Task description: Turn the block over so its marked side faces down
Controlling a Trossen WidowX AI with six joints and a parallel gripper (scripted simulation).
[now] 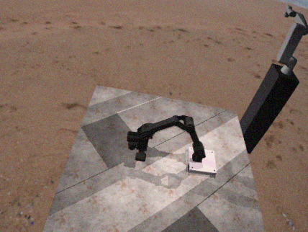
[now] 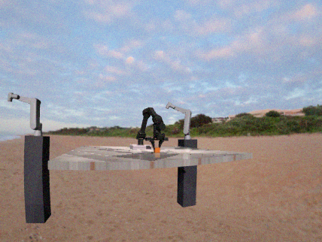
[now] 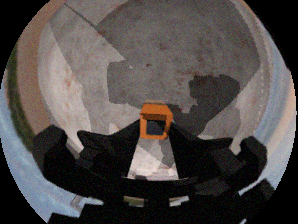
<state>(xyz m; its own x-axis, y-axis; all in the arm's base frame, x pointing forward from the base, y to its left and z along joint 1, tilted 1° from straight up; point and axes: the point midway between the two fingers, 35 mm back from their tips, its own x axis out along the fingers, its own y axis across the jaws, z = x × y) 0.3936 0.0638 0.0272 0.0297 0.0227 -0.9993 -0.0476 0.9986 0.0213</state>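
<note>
The small orange block (image 2: 157, 150) (image 3: 156, 108) stands on the table (image 1: 108, 202) (image 2: 113, 164). In the wrist view its dark square mark shows on the face turned up towards the camera, with an orange side beyond it. My gripper (image 2: 157, 147) (image 3: 154, 121) points down from above, with one fingertip against each side of the block, and is shut on it. The block's lower part looks to be at table level; any small gap is too small to tell. In the top view the arm and gripper hide the block.
The arm's pale base plate (image 1: 209, 163) (image 2: 139, 146) lies on the table behind the gripper. Grey arms on dark pillars (image 1: 268, 104) (image 2: 36, 180) stand beyond the table edges. Shadows of the arm fall across the table top.
</note>
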